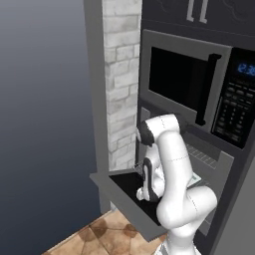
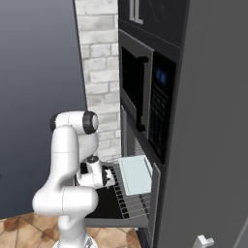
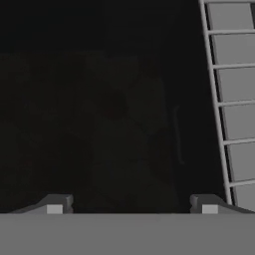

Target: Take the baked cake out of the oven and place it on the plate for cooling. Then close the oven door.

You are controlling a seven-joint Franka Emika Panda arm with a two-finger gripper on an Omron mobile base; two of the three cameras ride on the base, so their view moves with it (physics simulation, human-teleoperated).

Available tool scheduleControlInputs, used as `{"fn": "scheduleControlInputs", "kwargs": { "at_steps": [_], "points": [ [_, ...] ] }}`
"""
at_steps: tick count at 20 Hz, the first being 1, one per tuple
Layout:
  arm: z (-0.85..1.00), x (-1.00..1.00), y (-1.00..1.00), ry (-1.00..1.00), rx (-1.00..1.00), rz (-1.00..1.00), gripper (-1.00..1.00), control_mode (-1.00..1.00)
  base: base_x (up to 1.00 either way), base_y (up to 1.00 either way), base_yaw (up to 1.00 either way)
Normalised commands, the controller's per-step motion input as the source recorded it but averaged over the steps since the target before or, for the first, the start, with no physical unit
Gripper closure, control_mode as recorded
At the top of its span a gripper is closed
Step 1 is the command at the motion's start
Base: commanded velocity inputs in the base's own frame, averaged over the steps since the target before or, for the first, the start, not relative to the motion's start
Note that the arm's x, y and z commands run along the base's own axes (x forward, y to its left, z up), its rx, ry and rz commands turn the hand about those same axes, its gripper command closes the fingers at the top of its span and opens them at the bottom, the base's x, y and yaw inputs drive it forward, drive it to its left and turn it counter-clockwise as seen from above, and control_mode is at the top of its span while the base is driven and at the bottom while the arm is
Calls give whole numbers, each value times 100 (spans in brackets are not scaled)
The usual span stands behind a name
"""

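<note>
Oven (image 2: 127, 145), the grey built-in wall unit beneath the black keypad microwave (image 1: 199, 89), stood open, and its wide grey drop-down oven door (image 1: 130, 196) with the dark glass window lay flat out over the brown tiled floor (image 1: 104, 234). A wire rack (image 2: 127, 203) was slid out above the door, carrying a pale flat rectangular tray (image 2: 134, 174) at its inner end; whether that was the cake I could not tell. The robot's hand (image 3: 132, 206) pointed down just above the dark glass, beside the rack's bars in the hand view, its two grey fingertips (image 3: 55, 204) set wide apart with nothing between them. The risk, as I judged it, was that the hand sat so low that a forward reach could knock the rack's front edge or scrape the glass. Closing on the thin tray from a poor angle could tilt it and spill it off the rack. No plate could be made out.
</note>
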Motion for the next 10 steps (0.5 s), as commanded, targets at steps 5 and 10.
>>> {"fn": "scheduleControlInputs", "kwargs": {
  "at_steps": [5, 10],
  "points": [
    [-24, 50, -24, 2, 0, 0, -100, -100, 0, 0, 0],
    [-19, 53, -38, 1, 0, 0, -100, -100, 0, 0, 0]
  ]
}}
